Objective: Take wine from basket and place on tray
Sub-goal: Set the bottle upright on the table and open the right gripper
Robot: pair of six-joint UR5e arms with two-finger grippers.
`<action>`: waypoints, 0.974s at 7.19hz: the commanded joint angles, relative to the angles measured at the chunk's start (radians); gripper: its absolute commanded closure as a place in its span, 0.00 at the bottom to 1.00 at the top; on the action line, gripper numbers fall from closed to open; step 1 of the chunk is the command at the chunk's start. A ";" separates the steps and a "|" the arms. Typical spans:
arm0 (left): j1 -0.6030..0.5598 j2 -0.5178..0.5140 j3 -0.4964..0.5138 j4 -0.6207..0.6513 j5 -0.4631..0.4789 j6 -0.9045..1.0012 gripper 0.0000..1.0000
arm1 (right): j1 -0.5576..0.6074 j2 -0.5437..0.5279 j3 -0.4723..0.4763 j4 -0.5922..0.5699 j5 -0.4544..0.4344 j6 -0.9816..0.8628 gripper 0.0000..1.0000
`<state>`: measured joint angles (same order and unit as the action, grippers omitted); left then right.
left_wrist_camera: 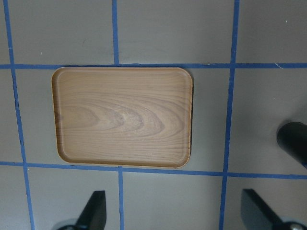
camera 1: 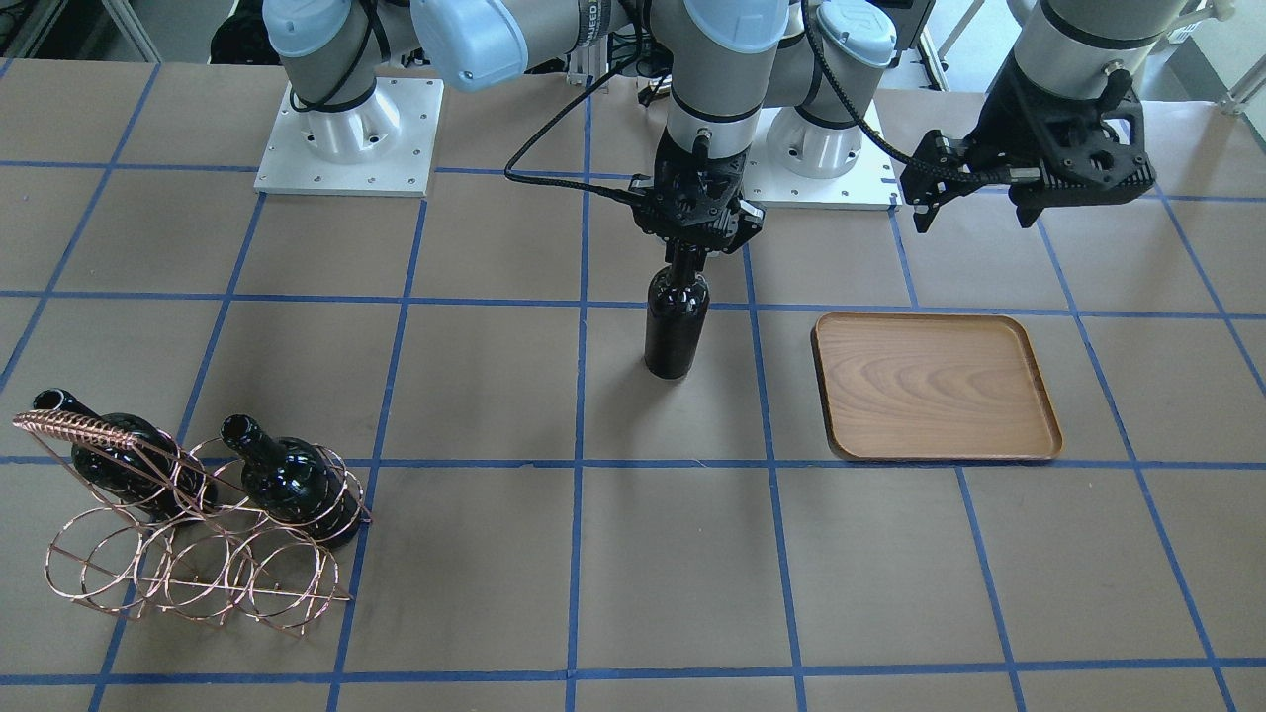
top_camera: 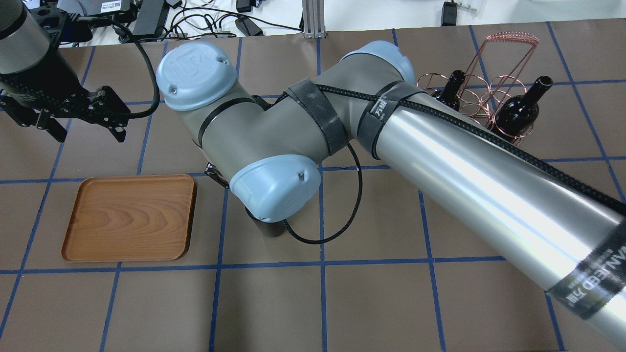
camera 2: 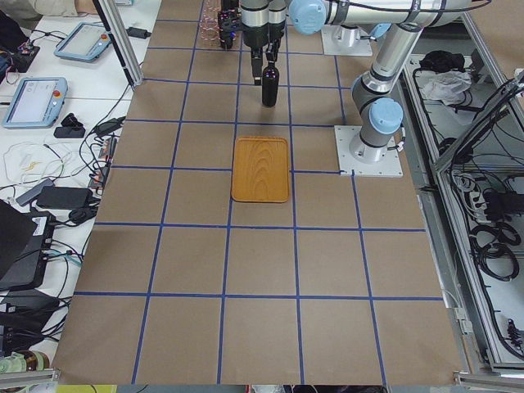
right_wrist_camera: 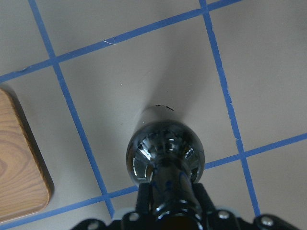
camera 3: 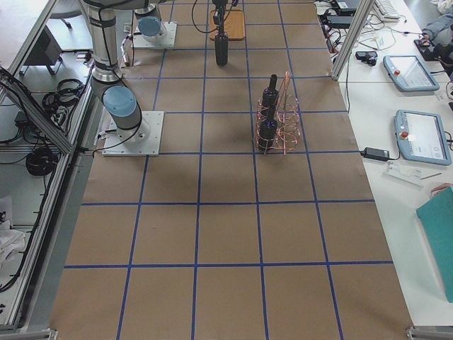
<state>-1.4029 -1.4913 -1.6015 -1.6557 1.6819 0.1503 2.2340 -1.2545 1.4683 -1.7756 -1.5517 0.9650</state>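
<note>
My right gripper (camera 1: 692,252) is shut on the neck of a near-black wine bottle (camera 1: 678,321) and holds it upright at mid-table, left of the tray in the front view. The right wrist view shows the bottle (right_wrist_camera: 163,151) from above in the jaws. I cannot tell whether its base touches the table. The brown wooden tray (camera 1: 935,386) lies flat with nothing on it. My left gripper (camera 1: 974,213) hovers open above and behind the tray (left_wrist_camera: 122,117). The copper wire basket (camera 1: 188,554) holds two more bottles (camera 1: 129,455) (camera 1: 297,480).
The table is brown paper with a blue tape grid. The right arm's long link (top_camera: 479,181) crosses the overhead view and hides most of the held bottle there. The arm bases (camera 1: 346,138) stand at the table's robot side.
</note>
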 commanded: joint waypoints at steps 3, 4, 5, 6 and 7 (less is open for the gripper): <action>-0.001 -0.004 -0.001 -0.004 -0.011 0.000 0.00 | -0.057 -0.002 -0.072 0.016 0.026 -0.114 0.00; -0.001 -0.007 -0.014 0.010 -0.008 0.002 0.00 | -0.145 -0.034 -0.089 0.036 0.000 -0.249 0.00; -0.002 -0.007 -0.026 0.013 -0.008 0.002 0.00 | -0.283 -0.083 -0.088 0.117 -0.010 -0.417 0.00; -0.030 -0.010 -0.025 0.058 -0.017 0.002 0.00 | -0.400 -0.156 -0.083 0.222 -0.010 -0.615 0.00; -0.088 -0.006 -0.024 0.065 -0.078 -0.021 0.00 | -0.484 -0.214 -0.082 0.331 -0.016 -0.804 0.00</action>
<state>-1.4377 -1.4995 -1.6247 -1.6110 1.6523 0.1464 1.8732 -1.3925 1.3853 -1.5729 -1.5603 0.3971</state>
